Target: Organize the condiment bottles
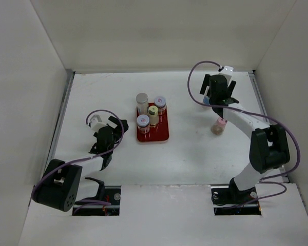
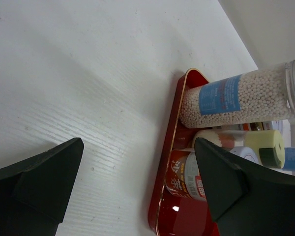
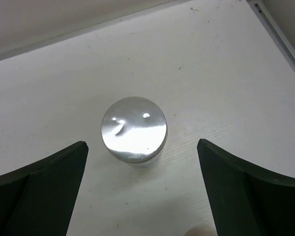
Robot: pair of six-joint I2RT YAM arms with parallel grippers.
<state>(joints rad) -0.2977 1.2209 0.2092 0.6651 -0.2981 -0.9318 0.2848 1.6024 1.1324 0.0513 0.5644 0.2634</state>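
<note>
A silver-capped jar stands upright on the table between the spread fingers of the right gripper and touches neither of them; this gripper is released and holds nothing. The jar's cap is plain and shiny, with no writing on it. Just behind this gripper, toward its own arm's base, a pink-capped jar stands alone on the table.

The other four condiment bottles stand close together on the red tray, well to the left of the right gripper and just ahead and to the right of the left gripper, whose fingers are wide apart and empty over the table. Nearest that gripper is a red-label jar with yellow and white characters, partly hidden by a finger and unreadable. Beyond it are a yellow-capped jar, a bead jar with a blue label band whose print is too small to read, and a fourth jar with a round printed cap
</note>
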